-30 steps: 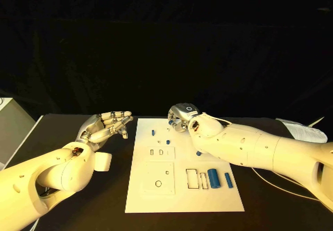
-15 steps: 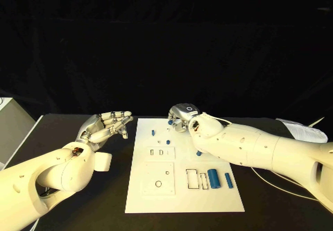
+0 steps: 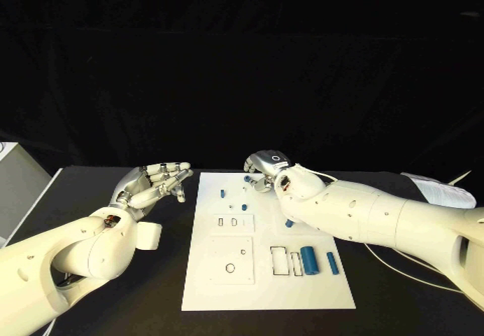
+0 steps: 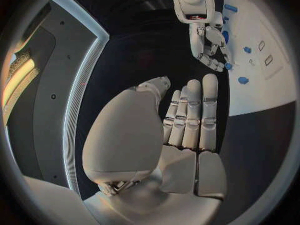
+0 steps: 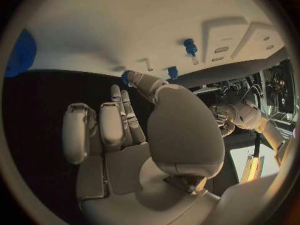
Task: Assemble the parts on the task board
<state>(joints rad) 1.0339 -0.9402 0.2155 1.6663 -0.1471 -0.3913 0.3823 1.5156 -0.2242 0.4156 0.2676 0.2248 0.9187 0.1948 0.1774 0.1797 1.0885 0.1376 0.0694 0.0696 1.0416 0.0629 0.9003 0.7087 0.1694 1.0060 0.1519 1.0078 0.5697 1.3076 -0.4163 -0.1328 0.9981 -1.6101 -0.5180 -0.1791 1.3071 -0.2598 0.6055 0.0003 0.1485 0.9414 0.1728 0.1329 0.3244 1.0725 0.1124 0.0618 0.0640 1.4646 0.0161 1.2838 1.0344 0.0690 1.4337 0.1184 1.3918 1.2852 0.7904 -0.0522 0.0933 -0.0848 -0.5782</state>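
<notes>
The white task board (image 3: 267,280) lies in the middle of the black table. My right hand (image 3: 268,170) hangs over its far end, fingers curled down, and a small blue part (image 3: 248,180) sits at the tips of thumb and finger; the right wrist view shows that part (image 5: 127,78) against the thumb tip. More blue parts rest on the board: three small ones (image 3: 222,191) (image 3: 244,206), one near my right forearm (image 3: 289,223), and a thick cylinder (image 3: 310,260) beside a thin one (image 3: 332,262). My left hand (image 3: 157,183) hovers palm turned down and toward me, left of the board, fingers apart and holding nothing.
A pale box (image 3: 12,185) stands at the table's left edge. Papers (image 3: 440,190) lie at the far right, and a thin cable (image 3: 403,262) runs over the table under my right arm. The board has outlined slots (image 3: 231,259) near its middle.
My right hand has shifted very slightly toward the board's far end. The left hand and the loose parts have stayed where they were.
</notes>
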